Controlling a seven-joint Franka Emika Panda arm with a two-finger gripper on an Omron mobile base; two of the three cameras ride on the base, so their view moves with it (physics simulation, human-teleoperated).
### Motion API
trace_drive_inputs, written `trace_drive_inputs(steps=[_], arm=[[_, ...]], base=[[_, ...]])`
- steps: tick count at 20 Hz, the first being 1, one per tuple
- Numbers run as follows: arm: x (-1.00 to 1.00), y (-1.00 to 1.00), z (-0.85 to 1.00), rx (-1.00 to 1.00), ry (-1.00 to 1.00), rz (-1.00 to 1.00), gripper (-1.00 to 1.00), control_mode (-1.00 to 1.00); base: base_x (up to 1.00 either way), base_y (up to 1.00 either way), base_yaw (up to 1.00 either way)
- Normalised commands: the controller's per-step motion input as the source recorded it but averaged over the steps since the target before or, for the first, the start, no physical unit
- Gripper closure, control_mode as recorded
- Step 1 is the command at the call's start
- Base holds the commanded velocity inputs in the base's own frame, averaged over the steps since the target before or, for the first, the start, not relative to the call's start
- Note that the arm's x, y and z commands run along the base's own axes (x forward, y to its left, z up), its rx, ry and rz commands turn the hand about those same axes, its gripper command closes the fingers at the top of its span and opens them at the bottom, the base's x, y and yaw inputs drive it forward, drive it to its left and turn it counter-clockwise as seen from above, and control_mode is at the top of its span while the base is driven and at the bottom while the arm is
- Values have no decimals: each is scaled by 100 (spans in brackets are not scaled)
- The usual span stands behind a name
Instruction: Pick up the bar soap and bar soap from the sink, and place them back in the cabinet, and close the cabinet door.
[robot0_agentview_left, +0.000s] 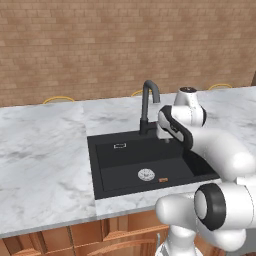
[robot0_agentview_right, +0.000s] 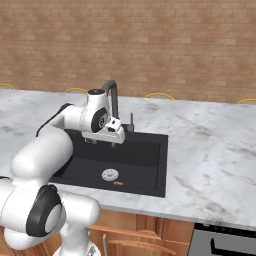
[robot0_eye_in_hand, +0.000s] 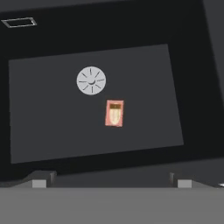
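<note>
- Fingertips are showing at the bottom of the hand view, set wide apart with nothing between them, so we are reading the gripper as open and empty.
- We are seeing one soap lying flat on the sink floor, just beside the drain and apart from it; in the base views it is a small orange sliver near the front wall.
- We are not seeing a second soap.
- We are judging the main risk to be a missed grasp: the bar is thin and flat, so fingers coming down too shallow could close over it, or skid it away.
- We are also watching the faucet, which is standing close to the wrist and could be struck.
- We are holding the arm folded over the basin, hand pointing down, well above the floor.
</note>
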Motion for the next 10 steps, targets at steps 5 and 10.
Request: trace_drive_inputs(steps=[5,10], arm=[[29,0,0,0,0,0,-100,-100],[26,0,-10,0,0,0,-100,-100]], base=[[0,0,0],[0,0,0]])
